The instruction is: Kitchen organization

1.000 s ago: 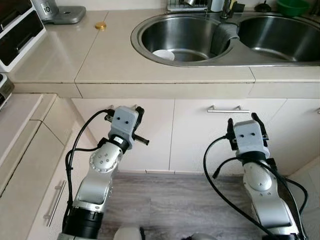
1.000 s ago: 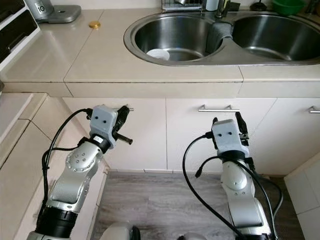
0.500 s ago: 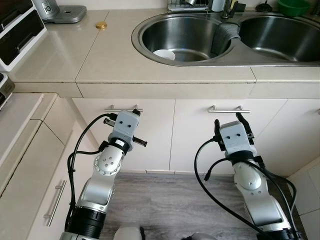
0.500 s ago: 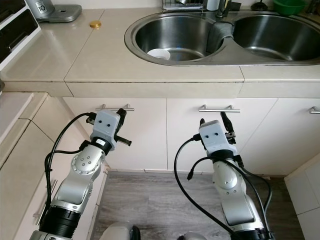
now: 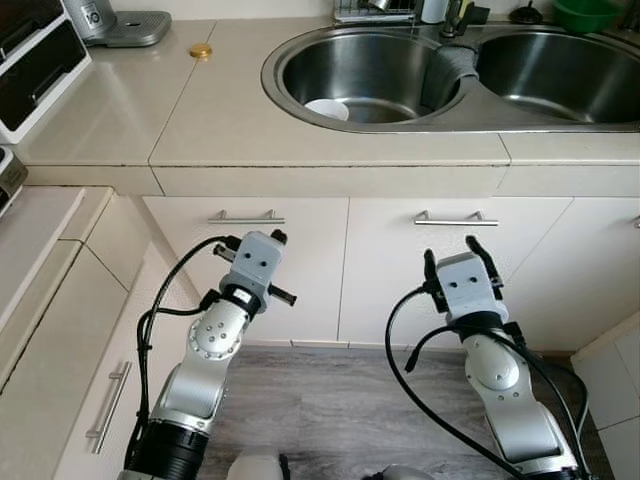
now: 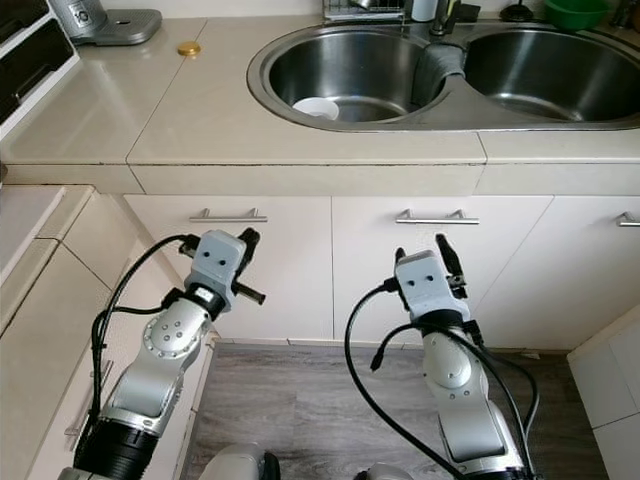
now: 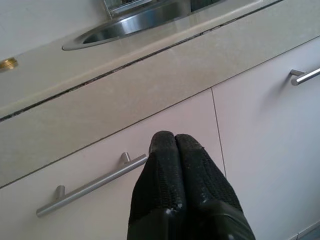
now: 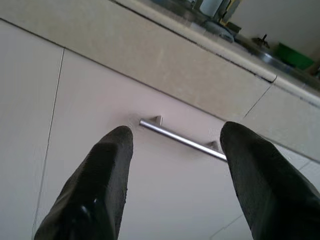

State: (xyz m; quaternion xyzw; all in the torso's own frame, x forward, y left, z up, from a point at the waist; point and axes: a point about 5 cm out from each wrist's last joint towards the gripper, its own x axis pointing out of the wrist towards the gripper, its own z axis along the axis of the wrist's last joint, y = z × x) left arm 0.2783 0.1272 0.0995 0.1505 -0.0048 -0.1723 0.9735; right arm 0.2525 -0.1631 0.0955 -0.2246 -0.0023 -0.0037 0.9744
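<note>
Both arms are held low in front of the cream cabinet doors under the counter. My left gripper (image 5: 276, 238) is shut with nothing in it, its fingers (image 7: 172, 150) pressed together just below the left door's metal bar handle (image 5: 246, 216). My right gripper (image 5: 452, 255) is open and empty, pointing up at the middle door's handle (image 8: 182, 141), which lies just beyond the tips of the two fingers without touching them. Up on the counter, a double steel sink (image 5: 290, 75) holds a small white bowl (image 5: 327, 108) in its left basin.
A grey cloth (image 5: 450, 70) hangs over the sink divider. A gold cap (image 5: 201, 50) lies on the counter, an appliance base (image 5: 125, 25) stands at the back left, and a green bowl (image 5: 585, 12) at the back right. A lower counter with drawers (image 5: 60, 330) runs along my left. The floor is wood.
Both arms have dropped lower in front of the doors. The left gripper now sits under its handle, and the right gripper has moved left and down below the middle handle.
</note>
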